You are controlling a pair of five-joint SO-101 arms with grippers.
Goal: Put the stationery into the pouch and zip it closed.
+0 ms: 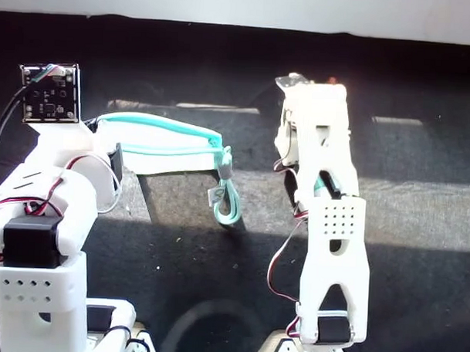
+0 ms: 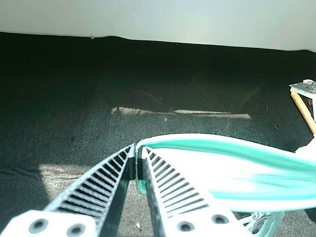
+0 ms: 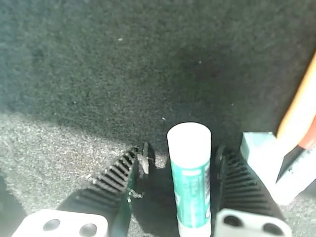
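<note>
Left pincer (image 2: 137,151) clamped on the end of the pouch (image 1: 165,145), up over the worktop (image 1: 185,66) — right pincer (image 3: 181,155) apart around the glue stick (image 3: 190,170), which hugs one finger, so an off-centre squeeze could tip it away

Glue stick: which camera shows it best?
The right wrist view: the glue stick sits close up between the open right tool's fingers. In the high view, a teal sliver, likely it, peeks through the arm.

The pouch (image 2: 237,168) ran off the left wrist view's edge, and the left arm (image 1: 57,193) hid one end from above. The glue stick (image 3: 190,173) got cropped at its base; couldn't tell what the orange thing (image 3: 298,106) was.
</note>
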